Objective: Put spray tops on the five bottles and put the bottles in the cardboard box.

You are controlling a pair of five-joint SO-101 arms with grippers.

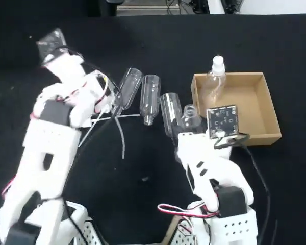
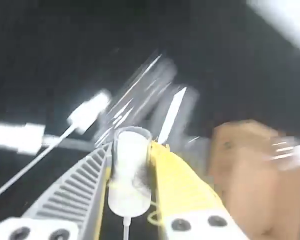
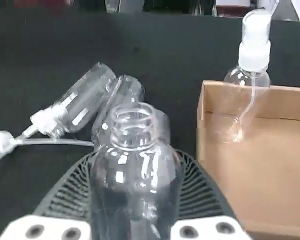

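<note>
The right gripper [image 1: 189,126] clamps an open bottle [image 3: 135,170] upright just beside the cardboard box [image 1: 268,104], neck up for capping, I judge; the left gripper [image 2: 131,147] pinches a spray top [image 2: 130,175], probably meant for that neck. Five bottles in all: the held one, a capped bottle [image 1: 217,76] standing in the box, three lying bottles [image 1: 150,97] on the table [image 1: 143,46]; two loose tops [image 2: 87,112] lie near these (too blurred to say more).

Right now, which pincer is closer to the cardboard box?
Right. The right pincer holds an open bottle right beside the cardboard box. The left pincer, gripping a spray top, sits past the lying bottles, farther away.
</note>
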